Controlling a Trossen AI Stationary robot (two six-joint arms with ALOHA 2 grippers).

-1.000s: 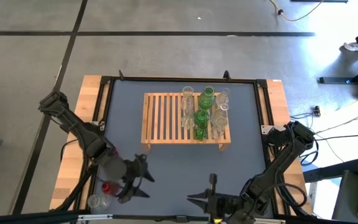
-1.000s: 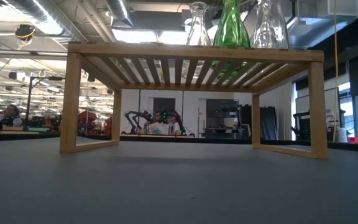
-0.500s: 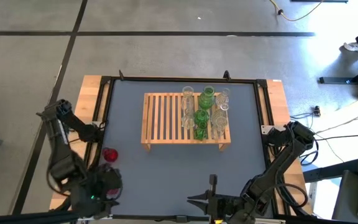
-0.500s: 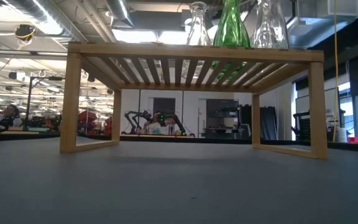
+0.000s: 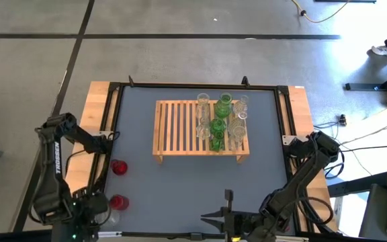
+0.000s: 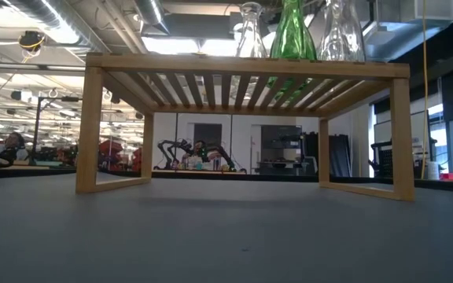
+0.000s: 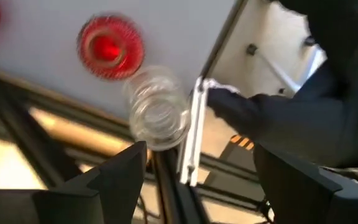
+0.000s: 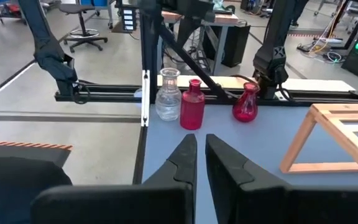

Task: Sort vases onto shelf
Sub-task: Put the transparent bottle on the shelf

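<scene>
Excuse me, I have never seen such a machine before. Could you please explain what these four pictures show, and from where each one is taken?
This is a robot with two dark arms at a table. One picture looks straight down from above, one looks level across the table top, and each arm's wrist carries one camera.

On the table stands a wooden slatted shelf with clear and green glass vases grouped on its right part. Near the table's left front corner stand two red vases and a clear vase.

The left claw is open above that corner, looking down on the clear vase and holding nothing. The right claw is shut and empty, waiting at the front edge of the table.
</scene>
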